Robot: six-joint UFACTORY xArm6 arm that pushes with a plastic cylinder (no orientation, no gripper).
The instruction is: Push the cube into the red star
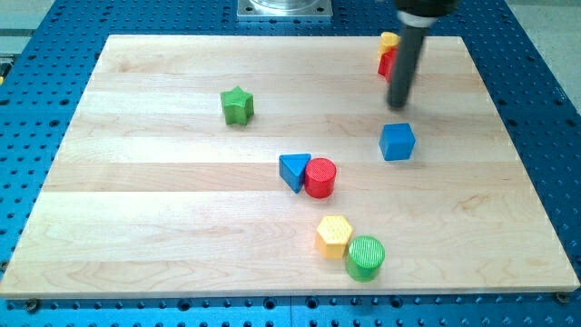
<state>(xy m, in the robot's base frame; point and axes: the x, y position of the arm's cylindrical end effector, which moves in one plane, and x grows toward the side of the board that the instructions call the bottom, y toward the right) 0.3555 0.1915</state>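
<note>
The blue cube (397, 142) sits right of the board's middle. My tip (397, 105) is just above it in the view, a small gap apart. The red star (388, 64) lies near the board's top edge, mostly hidden behind my rod, with a yellow block (389, 40) touching it on its top side. The rod stands between the cube and the red star.
A green star (237, 105) lies at the upper left. A blue triangle (293, 170) touches a red cylinder (320, 177) in the middle. A yellow hexagon (334, 235) touches a green cylinder (365, 257) near the bottom. The wooden board (136, 227) rests on a blue perforated table.
</note>
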